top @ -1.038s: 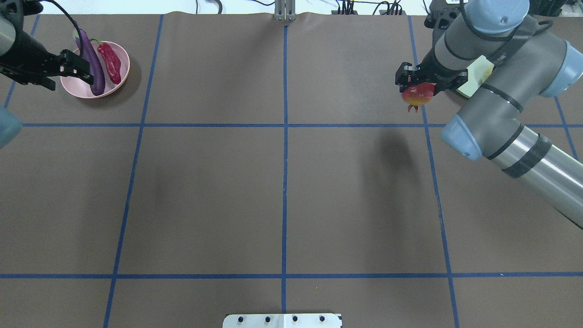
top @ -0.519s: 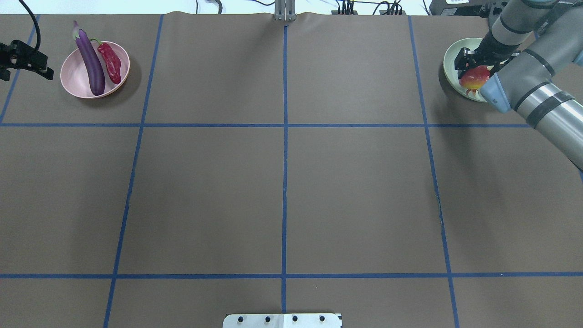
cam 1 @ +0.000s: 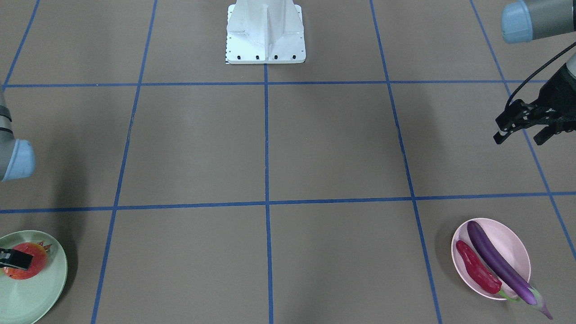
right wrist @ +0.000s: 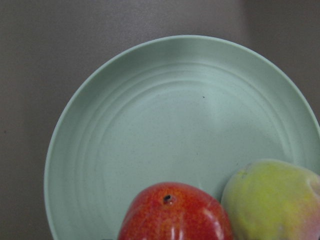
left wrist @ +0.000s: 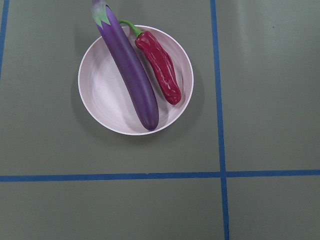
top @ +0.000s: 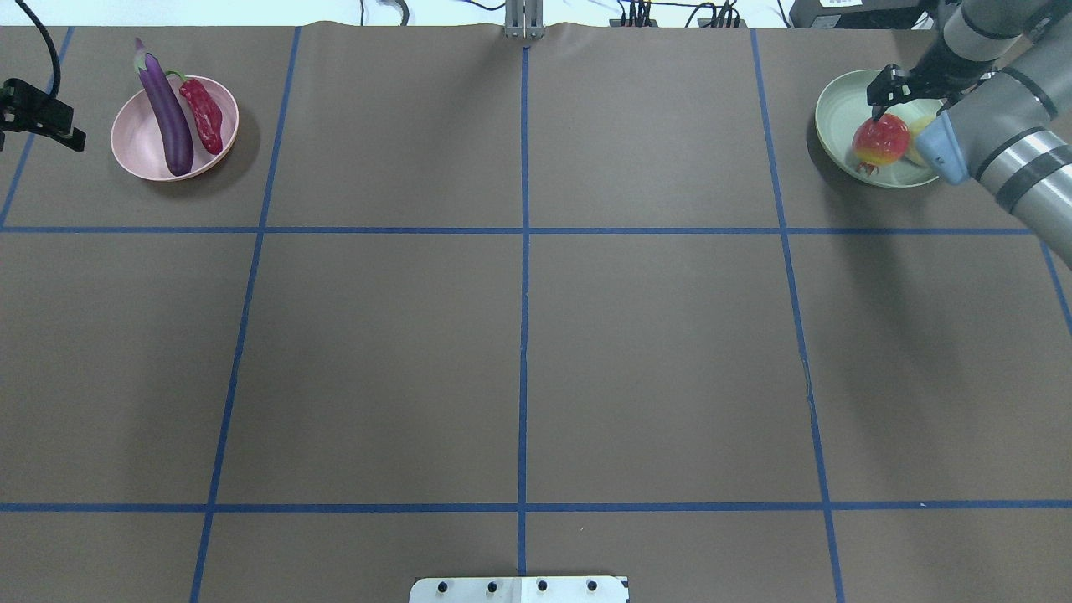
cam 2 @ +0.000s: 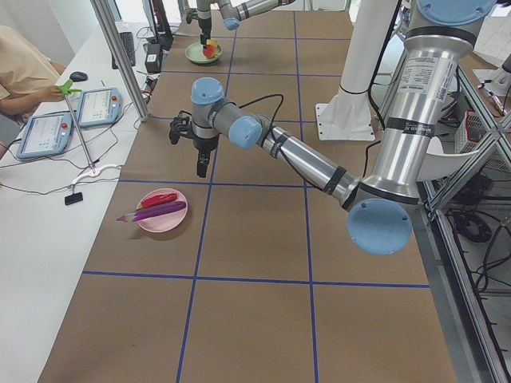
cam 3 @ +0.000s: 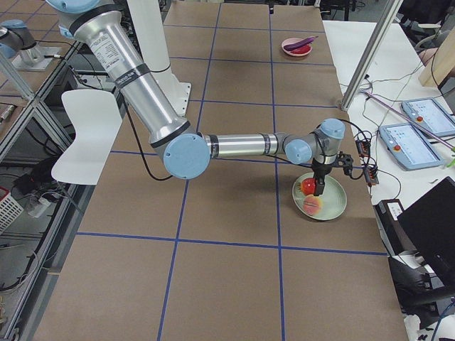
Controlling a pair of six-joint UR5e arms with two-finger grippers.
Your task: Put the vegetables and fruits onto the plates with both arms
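The purple eggplant (top: 167, 117) and the red chili (top: 203, 113) lie side by side on the pink plate (top: 134, 142) at the far left; the left wrist view shows the eggplant (left wrist: 132, 75), the chili (left wrist: 160, 67) and the plate (left wrist: 107, 100) too. My left gripper (top: 38, 134) is open and empty, off to the side of that plate (cam 1: 517, 245). The red-orange fruit (top: 879, 141) and the peach (top: 919, 134) rest on the green plate (top: 837, 105). My right gripper (top: 904, 99) is open just above the red fruit (right wrist: 175, 215), next to the peach (right wrist: 272, 200).
The white base pedestal (cam 1: 265, 36) stands at the robot's side of the table. Blue tape lines (top: 523, 251) divide the brown table. Operators' tablets (cam 2: 96, 104) and a metal post (cam 2: 120, 72) stand along the far edge behind the plates.
My right gripper carried the red fruit onto the green plate, let go of it and lifted a little. My left gripper drew back from the pink plate toward the table's left edge.
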